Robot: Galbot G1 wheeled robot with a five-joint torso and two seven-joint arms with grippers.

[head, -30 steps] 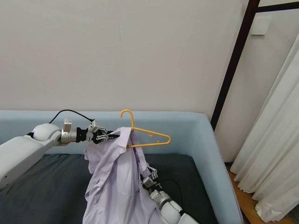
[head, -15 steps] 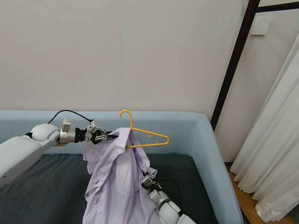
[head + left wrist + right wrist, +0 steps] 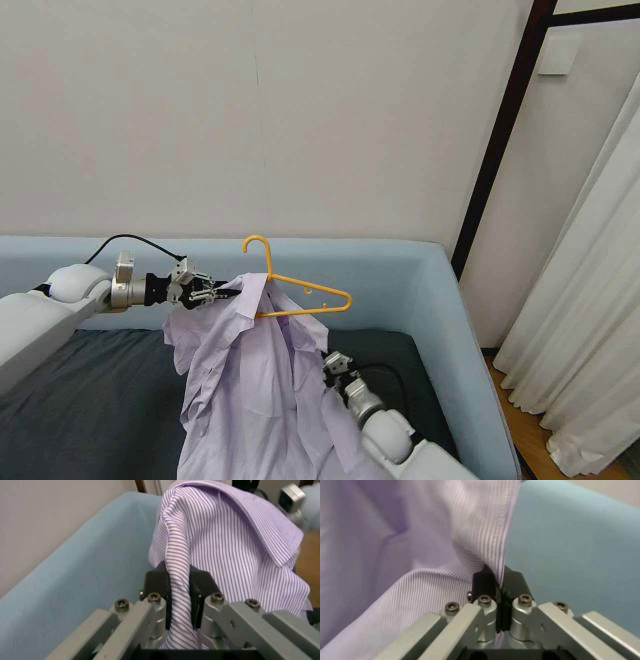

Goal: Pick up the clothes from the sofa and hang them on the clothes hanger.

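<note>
Shirt (image 3: 250, 390) half on yellow hanger (image 3: 305, 297), held up over the sofa (image 3: 430, 290).
Left claw (image 3: 208, 293) is clamped on cloth by the collar; right claw (image 3: 333, 363) pinches the front edge lower down. One hanger arm is bare. Best to hold the left grip level and draw the front edge gently over that arm. The other arm is buried in cloth; unclear whether the left claw grips it too. The hem is cut off.
</note>
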